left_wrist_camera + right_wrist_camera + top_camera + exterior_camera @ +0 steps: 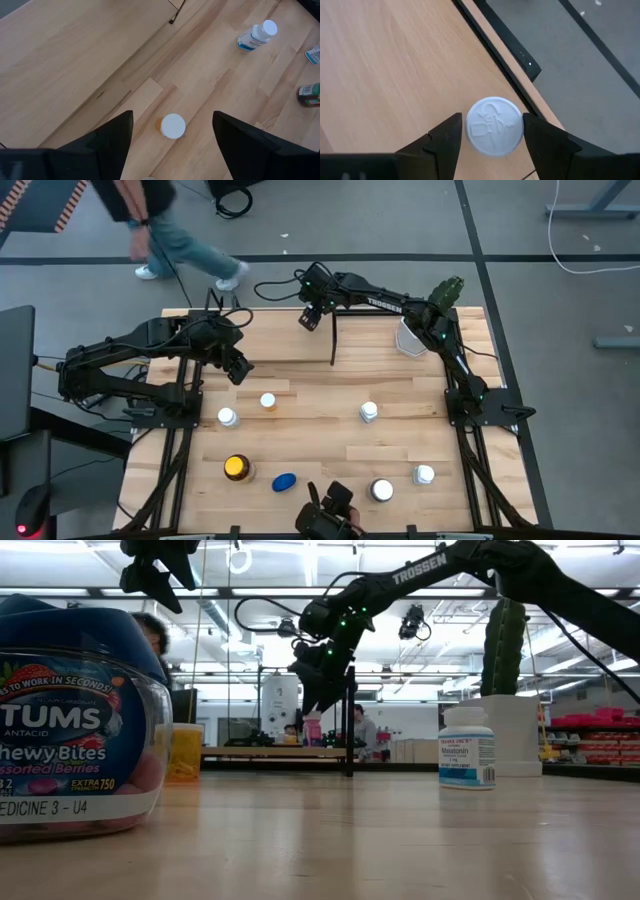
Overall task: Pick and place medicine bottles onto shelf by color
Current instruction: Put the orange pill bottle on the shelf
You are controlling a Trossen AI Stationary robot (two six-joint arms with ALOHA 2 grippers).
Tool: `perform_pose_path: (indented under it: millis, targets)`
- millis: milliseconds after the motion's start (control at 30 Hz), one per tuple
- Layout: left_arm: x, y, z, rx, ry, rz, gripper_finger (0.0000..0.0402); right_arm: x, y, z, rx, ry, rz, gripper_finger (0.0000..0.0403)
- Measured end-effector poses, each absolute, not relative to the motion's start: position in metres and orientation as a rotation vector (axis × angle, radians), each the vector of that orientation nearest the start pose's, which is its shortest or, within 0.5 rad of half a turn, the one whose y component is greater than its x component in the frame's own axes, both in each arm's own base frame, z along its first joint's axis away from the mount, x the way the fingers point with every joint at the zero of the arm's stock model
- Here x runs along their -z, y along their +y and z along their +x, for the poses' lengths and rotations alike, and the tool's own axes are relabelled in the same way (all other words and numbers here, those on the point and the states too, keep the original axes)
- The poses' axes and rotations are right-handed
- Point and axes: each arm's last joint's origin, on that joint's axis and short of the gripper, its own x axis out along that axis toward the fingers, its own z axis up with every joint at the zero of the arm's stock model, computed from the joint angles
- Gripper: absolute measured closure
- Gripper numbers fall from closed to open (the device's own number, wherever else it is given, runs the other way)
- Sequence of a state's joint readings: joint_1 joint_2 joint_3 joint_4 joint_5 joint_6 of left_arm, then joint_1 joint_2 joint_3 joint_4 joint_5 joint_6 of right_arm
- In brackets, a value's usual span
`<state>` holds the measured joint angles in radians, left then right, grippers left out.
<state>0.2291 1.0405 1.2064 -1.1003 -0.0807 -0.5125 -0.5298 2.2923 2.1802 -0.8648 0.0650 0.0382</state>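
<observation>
My right gripper (310, 317) is over the far edge of the light-wood shelf (280, 340), part open around a white-capped medicine bottle (494, 126) that looks pinkish in the low view (313, 728). My left gripper (238, 366) hangs open above the table, with a small orange white-capped bottle (173, 126) standing below and between its fingers, untouched. Standing on the table are other bottles: white-capped ones (228, 417) (369, 412) (424, 474) (382, 490), an amber yellow-lidded one (237, 468) and a blue one (284, 482). My right gripper comes from above, pointing down, with one finger on each side of the bottle just under its white cap (517, 131). The bottle is upright. Its base seems to stand on the shelf by the far edge, though the fingers hide the contact itself.
A white pot with a green cactus (420, 330) stands on the table to the right of the shelf. A thin black upright rod (332, 340) rises at the shelf's right end. A camera mount (330, 515) sits at the near edge. A person (160, 230) walks on the floor beyond the far-left corner.
</observation>
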Motion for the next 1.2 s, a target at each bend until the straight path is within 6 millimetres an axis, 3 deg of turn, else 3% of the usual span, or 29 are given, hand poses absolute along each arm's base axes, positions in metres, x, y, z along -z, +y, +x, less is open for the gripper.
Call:
perform_pose_path:
  millis: [300,700,900,1200]
  targets:
    - [-0.353,0.042,0.170,-0.521,0.843,-0.539,0.0123,-0.272,-0.243,0.428,0.535,0.929,0.280,0.0188]
    - [-0.353,0.042,0.171,-0.520,0.839,-0.539,0.0122,-0.344,-0.219,0.402,0.552,0.780,0.268,0.0188]
    - [-0.350,0.043,0.181,-0.461,0.871,-0.425,0.0122,-0.371,-0.192,0.397,0.413,0.711,0.323,0.0188]
    - [-0.321,0.044,0.218,-0.358,1.052,-0.309,0.0117,-0.406,-0.137,0.375,0.251,0.761,0.290,0.0188]
